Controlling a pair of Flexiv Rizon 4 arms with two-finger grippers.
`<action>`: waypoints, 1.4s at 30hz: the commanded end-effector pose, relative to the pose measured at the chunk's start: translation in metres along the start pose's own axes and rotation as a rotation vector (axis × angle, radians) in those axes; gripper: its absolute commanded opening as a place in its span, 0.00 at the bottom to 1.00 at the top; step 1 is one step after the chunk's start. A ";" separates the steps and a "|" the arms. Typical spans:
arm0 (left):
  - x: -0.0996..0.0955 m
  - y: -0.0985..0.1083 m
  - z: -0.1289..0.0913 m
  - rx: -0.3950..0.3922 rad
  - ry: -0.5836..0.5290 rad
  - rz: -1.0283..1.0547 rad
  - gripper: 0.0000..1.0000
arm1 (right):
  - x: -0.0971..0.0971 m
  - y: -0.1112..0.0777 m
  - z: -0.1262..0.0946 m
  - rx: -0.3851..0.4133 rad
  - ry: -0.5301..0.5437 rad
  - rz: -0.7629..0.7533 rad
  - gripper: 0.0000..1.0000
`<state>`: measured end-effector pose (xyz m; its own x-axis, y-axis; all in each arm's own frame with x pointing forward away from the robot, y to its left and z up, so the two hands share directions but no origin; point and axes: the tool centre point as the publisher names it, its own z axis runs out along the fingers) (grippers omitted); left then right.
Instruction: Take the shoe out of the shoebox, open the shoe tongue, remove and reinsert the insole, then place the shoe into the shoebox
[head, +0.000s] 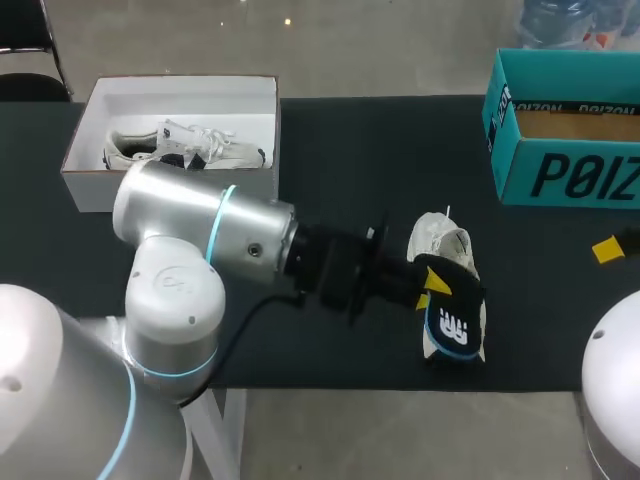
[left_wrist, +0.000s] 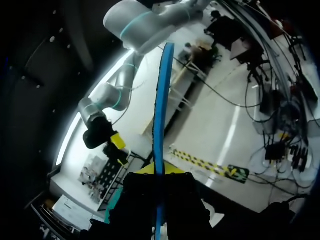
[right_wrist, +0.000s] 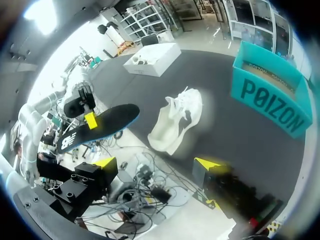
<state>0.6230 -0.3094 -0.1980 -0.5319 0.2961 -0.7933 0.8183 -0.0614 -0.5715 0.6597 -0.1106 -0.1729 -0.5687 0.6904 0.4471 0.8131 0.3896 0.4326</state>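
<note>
A white shoe (head: 443, 243) (right_wrist: 177, 120) lies on its side on the black table, right of the middle. My left gripper (head: 430, 287) (left_wrist: 159, 172) (right_wrist: 90, 119) is shut on the black insole (head: 455, 318) (right_wrist: 97, 127), held in the air above the shoe's near end. Along the left wrist view the insole's blue edge (left_wrist: 161, 120) runs edge-on between the fingers. My right gripper (right_wrist: 160, 165) stands open and empty near the table's right edge, apart from the shoe; one yellow fingertip (head: 607, 250) shows in the head view.
A white shoebox (head: 90, 185) (right_wrist: 160, 62) at the back left holds another white shoe (head: 185, 148). A teal box (head: 560, 175) (right_wrist: 270, 97) stands open at the back right. My left arm (head: 210, 235) stretches across the table's front middle.
</note>
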 end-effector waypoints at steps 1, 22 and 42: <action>0.016 0.002 0.002 -0.008 -0.013 -0.012 0.00 | 0.001 -0.001 0.000 0.000 -0.002 0.001 1.00; 0.031 0.047 0.032 0.015 -0.041 -0.056 0.00 | 0.001 -0.001 0.000 0.000 -0.002 0.001 1.00; 0.028 0.081 0.061 0.012 -0.080 -0.113 0.00 | 0.001 -0.001 0.000 0.000 -0.002 0.001 1.00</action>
<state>0.6622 -0.3560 -0.2747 -0.6336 0.2345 -0.7373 0.7497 -0.0492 -0.6600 0.6596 -0.1106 -0.1728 -0.5688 0.6902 0.4473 0.8131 0.3897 0.4325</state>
